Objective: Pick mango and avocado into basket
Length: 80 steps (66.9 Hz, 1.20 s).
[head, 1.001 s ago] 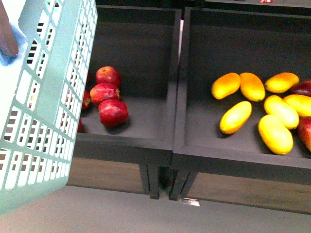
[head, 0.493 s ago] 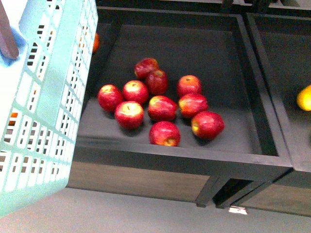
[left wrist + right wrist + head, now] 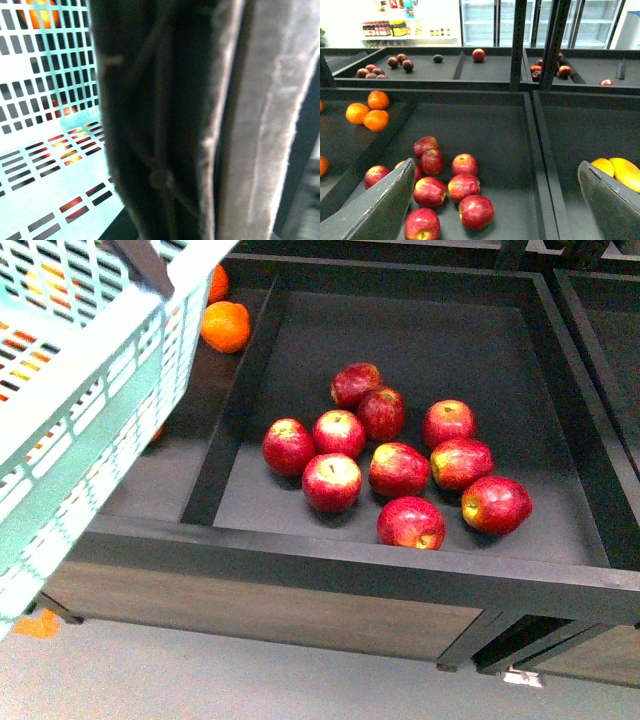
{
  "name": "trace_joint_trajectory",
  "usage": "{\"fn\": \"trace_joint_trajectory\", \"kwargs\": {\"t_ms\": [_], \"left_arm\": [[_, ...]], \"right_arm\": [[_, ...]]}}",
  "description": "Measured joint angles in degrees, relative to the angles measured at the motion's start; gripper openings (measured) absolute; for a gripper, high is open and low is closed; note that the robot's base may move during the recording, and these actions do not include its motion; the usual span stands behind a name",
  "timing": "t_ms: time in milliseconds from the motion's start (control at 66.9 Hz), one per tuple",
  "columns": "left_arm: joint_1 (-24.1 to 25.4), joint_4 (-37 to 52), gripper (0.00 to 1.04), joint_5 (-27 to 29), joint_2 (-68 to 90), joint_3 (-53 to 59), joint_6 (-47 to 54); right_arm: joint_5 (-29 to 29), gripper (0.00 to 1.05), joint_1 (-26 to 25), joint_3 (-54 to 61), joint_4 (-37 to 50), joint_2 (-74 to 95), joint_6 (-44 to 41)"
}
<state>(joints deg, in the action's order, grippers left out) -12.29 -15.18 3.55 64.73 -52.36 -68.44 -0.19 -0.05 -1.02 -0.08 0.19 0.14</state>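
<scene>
Basket riding at ten o'clock; mangoes lying in the bin beside the apples.
You are holding the right gripper spread wide and empty over those apples; the left gripper is holding the basket.

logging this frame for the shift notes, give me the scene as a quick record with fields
basket: light teal, tilted, upper left of front view
red apples: ten, loose in the black bin ahead
oranges: in the bin left of the apples
mangoes: in a bin adjoining the apples, seen only from right wrist
right claw: open, empty
left wrist view: blurred, basket mesh legible with red and orange fruit showing through
</scene>
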Motion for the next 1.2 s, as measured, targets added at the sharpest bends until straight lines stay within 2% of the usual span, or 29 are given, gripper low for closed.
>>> {"fn": "trace_joint_trajectory", "kwargs": {"t_ms": [149, 373, 538, 687, 1061, 1105, 1135, 1195], "left_arm": [[-5.3, 2.9, 0.15, 1.2, 13.1, -8.1, 1.8], [-19.0, 1.1, 0.15, -5.4, 32.6, -29.2, 5.2], [-24.4, 0.1, 0.15, -8.0, 35.6, -32.3, 6.3], [-26.3, -1.2, 0.15, -8.3, 35.9, -32.4, 7.5], [-26.1, -1.3, 0.15, -7.6, 35.9, -32.5, 8.0], [-26.1, -1.3, 0.15, -7.9, 35.9, -32.5, 8.0], [-26.1, -1.3, 0.15, -8.0, 35.9, -32.5, 8.0], [-26.3, -1.3, 0.15, -8.0, 35.9, -32.5, 8.1]], "right_arm": [[0.1, 0.96, 0.0, 0.0, 0.0, 0.0, 0.0], [0.2, 0.96, 0.0, 0.0, 0.0, 0.0, 0.0], [0.2, 0.96, 0.0, 0.0, 0.0, 0.0, 0.0], [0.2, 0.96, 0.0, 0.0, 0.0, 0.0, 0.0], [0.4, 0.96, 0.0, -0.2, -0.9, 0.6, 0.9], [-1.1, 0.96, -2.3, -5.0, -12.3, 7.1, 7.1], [-4.9, 0.96, -7.3, -8.8, -18.4, 15.3, 12.4], [-9.7, 0.96, -15.6, -11.2, -16.5, 24.8, 15.8]]}}
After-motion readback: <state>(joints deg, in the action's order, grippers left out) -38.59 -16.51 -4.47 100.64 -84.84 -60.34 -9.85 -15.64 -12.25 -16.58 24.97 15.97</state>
